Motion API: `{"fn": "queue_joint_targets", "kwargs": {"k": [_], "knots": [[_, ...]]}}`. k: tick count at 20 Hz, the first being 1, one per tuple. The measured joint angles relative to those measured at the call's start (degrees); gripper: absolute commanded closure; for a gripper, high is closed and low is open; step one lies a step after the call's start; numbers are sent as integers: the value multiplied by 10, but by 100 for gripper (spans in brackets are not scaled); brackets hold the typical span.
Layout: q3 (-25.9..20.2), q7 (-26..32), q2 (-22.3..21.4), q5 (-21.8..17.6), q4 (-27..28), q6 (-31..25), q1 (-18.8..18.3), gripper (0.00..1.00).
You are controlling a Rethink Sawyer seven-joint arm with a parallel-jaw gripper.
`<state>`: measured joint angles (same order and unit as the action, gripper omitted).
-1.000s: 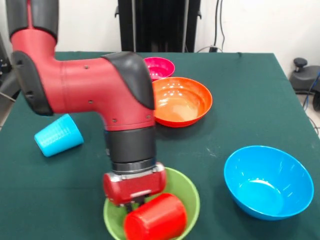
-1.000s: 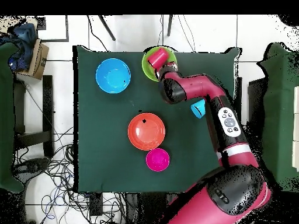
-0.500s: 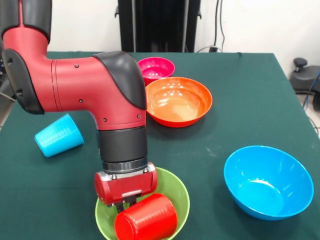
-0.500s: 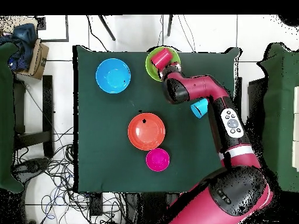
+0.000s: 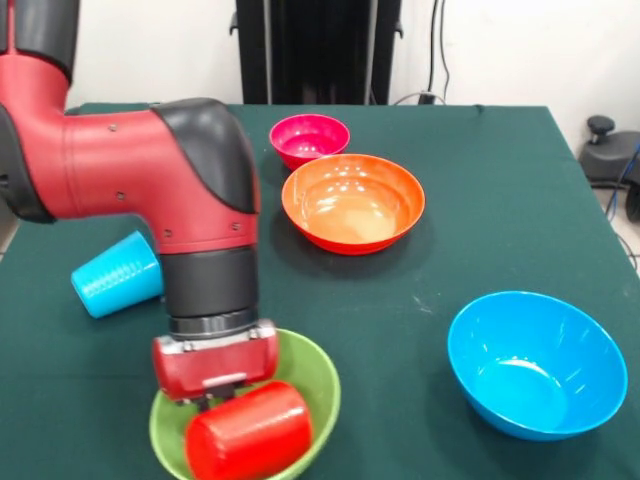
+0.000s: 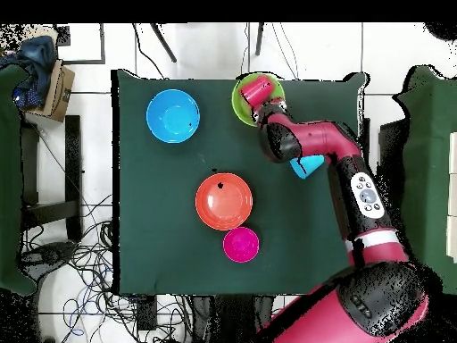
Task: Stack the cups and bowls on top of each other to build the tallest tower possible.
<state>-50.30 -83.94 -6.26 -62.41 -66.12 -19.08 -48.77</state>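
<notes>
A lime green bowl [image 5: 322,382] sits at the table's near edge, and a red cup [image 5: 248,432] lies on its side inside it. My gripper [image 5: 207,402] comes down at a slant into the bowl just behind the cup, and the cup hides its lower end. From overhead, the green bowl [image 6: 239,100] with the red cup [image 6: 258,90] is at the top edge of the table, with the gripper [image 6: 265,109] at its rim. A light blue cup [image 5: 115,273] lies on its side beside my arm. No tower stands anywhere.
An orange bowl [image 5: 352,200] sits mid-table with a small pink bowl [image 5: 309,137] just behind it. A blue bowl [image 5: 535,362] stands at the near right. The green bowl is close to the table's edge.
My arm has swung left in the front view, and the green bowl with the red cup in it has travelled along with the gripper. The other bowls and the blue cup stayed put.
</notes>
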Motion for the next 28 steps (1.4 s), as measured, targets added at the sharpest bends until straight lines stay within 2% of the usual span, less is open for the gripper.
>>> {"fn": "queue_joint_targets", "kwargs": {"k": [7, 13, 16, 20, 28], "knots": [[3, 4, -2, 31, -24, 1, -37, 100], [11, 4, -24, 58, -57, -38, -32, 100], [16, 4, -43, 75, -79, -75, -19, 100], [28, 4, -74, 100, -106, -128, 18, 100], [31, 4, -110, 157, -142, -186, 59, 100]]}}
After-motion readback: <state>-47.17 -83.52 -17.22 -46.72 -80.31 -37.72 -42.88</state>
